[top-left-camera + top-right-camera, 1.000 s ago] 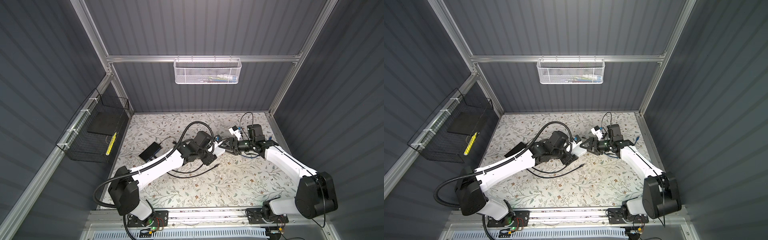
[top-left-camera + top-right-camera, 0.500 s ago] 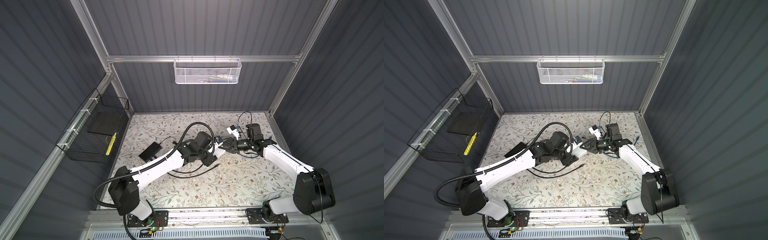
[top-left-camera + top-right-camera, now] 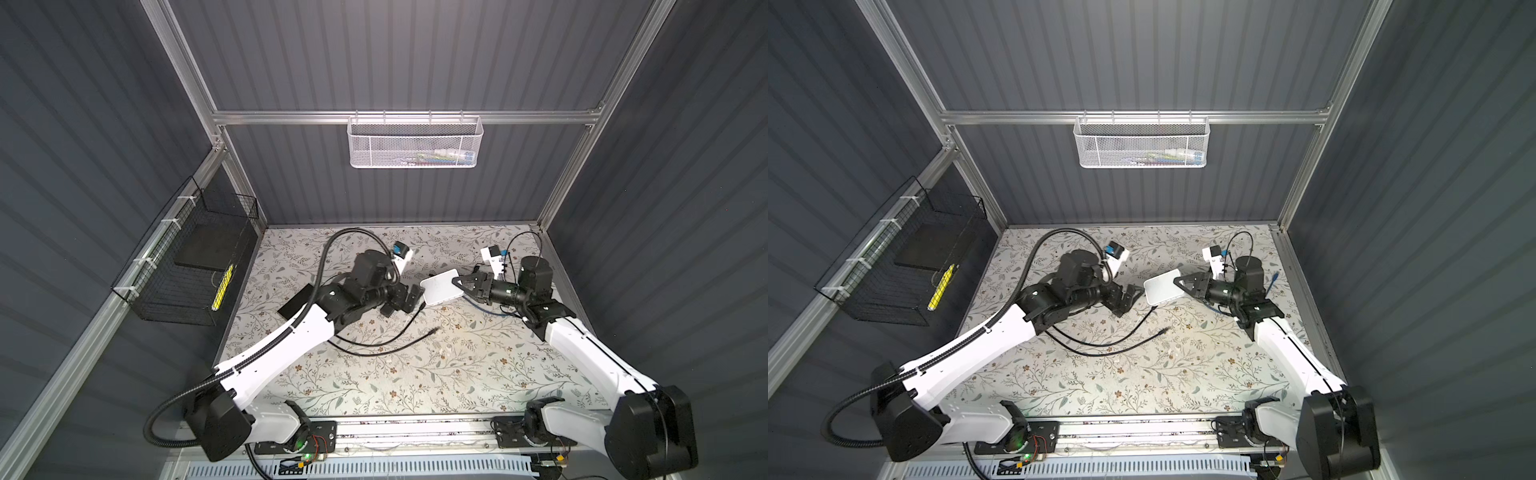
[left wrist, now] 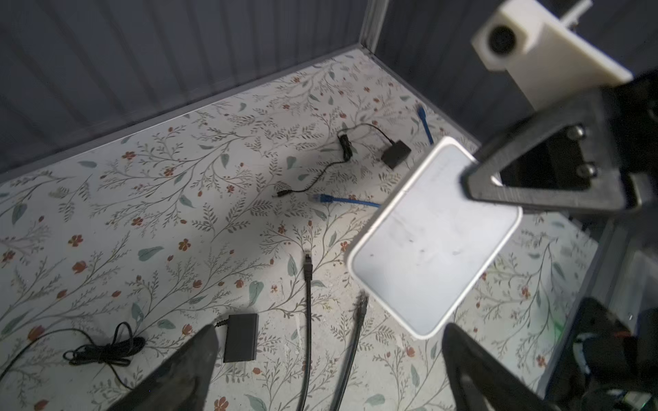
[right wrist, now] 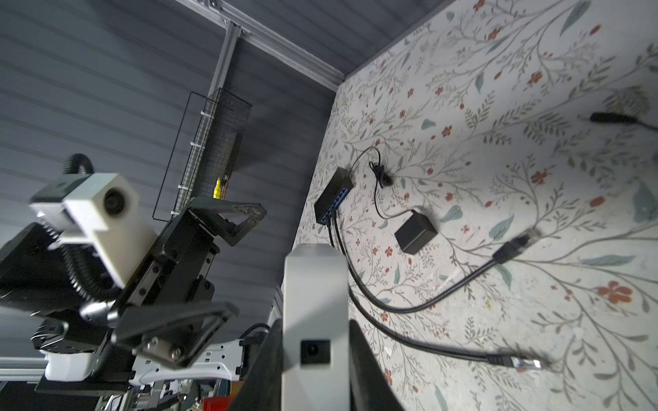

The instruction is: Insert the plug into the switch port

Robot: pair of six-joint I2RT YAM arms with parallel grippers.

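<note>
A black wire basket [image 3: 187, 266] hangs on the left wall; the yellow item inside it is too small to identify. At the left edge of the floral-printed counter [image 3: 374, 382] lies a flat black switch [image 5: 333, 197] with a row of blue ports. Two round black cables [image 5: 402, 310] run out of it. Their free ends lie loose on the counter, neither held: one plug [image 5: 516, 245] with a clear tip, and a second plug [image 5: 523, 363] like it.

The left gripper [image 3: 405, 301] hovers just left of centre, its dark tapered fingers [image 4: 185, 366] spread wide with nothing between them. Just beside it, raised off the counter and tilted, is a smooth white box [image 3: 440, 286]. It is a rounded rectangle with a faintly scuffed face and a round socket [image 5: 315, 352] in a square frame on one narrow edge.

The right gripper [image 3: 461, 284] is clamped on the box's right end, with a triangular open-frame finger [image 4: 516, 201] flat on its face. A blue cable [image 4: 341, 201] on the counter is partly hidden behind the box. In both top views the finger under the box is hidden. Whether the box's other edges carry ports cannot be made out.
</note>
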